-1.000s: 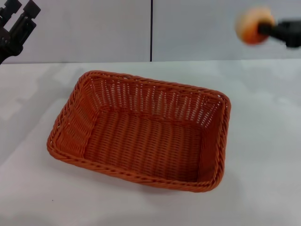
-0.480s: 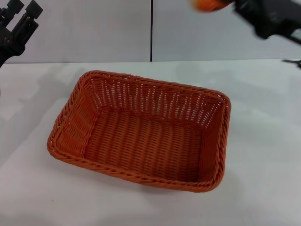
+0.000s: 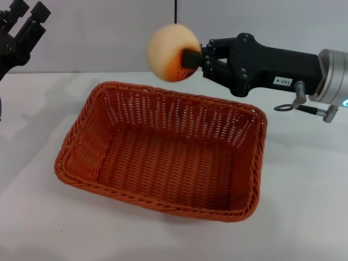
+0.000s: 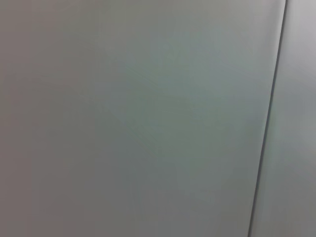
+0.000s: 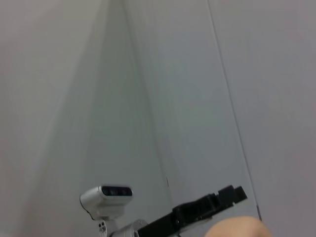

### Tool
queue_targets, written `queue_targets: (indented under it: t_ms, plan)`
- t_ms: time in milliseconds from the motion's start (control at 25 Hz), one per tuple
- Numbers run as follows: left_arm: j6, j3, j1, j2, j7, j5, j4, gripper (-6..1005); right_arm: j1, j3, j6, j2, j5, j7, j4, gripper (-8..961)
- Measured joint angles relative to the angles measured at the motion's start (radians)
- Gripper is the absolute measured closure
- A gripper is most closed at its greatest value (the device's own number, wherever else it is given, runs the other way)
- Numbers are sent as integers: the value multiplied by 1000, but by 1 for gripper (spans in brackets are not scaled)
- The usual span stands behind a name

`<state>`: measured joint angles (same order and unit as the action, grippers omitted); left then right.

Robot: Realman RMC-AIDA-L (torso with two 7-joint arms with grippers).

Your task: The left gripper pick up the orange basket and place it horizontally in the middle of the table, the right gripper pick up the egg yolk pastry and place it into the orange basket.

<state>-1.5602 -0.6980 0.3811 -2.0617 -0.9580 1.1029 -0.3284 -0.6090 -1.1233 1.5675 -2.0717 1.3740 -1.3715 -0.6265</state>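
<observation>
The orange basket lies flat in the middle of the white table, its long side running left to right. My right gripper reaches in from the right, raised above the basket's far rim, shut on the egg yolk pastry. The pastry's cream-white side faces the head camera, and its edge also shows in the right wrist view as the egg yolk pastry. My left gripper is parked high at the far left, fingers apart and holding nothing.
A pale wall with a dark vertical seam stands behind the table. The left wrist view shows only that wall. In the right wrist view, the left arm and its wrist camera appear against the wall.
My right arm has swung in from the right with the pastry, carrying it left to above the basket's far rim. The basket and left arm have not moved.
</observation>
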Motion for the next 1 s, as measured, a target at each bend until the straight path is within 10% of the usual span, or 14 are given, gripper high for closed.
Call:
queue_targets:
  t_ms: [240, 560, 1000]
  plan:
    - [-10, 1, 1, 0, -1, 0, 2, 407, 18, 5, -3, 1, 4, -14, -1, 886]
    - [-16, 3, -1, 0, -2, 0, 2, 407, 63, 37, -5, 0, -4, 1, -27, 445]
    - [-21, 7, -8, 0, -2, -3, 2, 407, 267, 194, 26, -7, -207, 409, 28, 357]
